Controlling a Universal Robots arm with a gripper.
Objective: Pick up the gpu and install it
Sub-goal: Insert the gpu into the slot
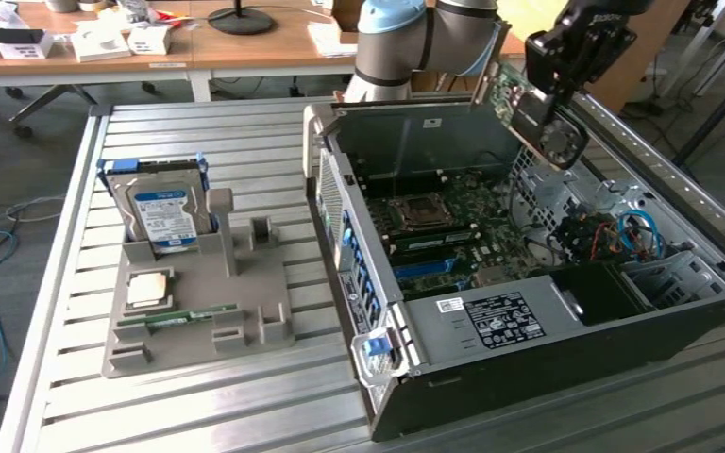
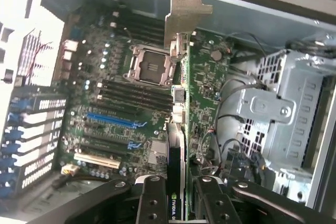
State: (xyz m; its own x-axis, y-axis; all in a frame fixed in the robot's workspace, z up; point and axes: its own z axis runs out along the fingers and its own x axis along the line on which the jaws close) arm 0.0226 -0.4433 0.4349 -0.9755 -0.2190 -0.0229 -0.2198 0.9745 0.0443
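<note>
At the exterior view's left a grey holder (image 1: 199, 321) carries a hard drive (image 1: 167, 212), the open computer case (image 1: 489, 377) lies in the middle, and toward the right the gripper (image 1: 558, 80) holds the gpu (image 1: 554, 132) in the air over the case's far part, tilted, with its round fan showing. The wrist view shows the grip itself: two fingers (image 2: 152, 195) closed onto the card's near end, the card edge-on between them above the motherboard (image 2: 121, 103). Its long axis runs straight away from the gripper, with the metal bracket (image 2: 186, 9) at the far end.
</note>
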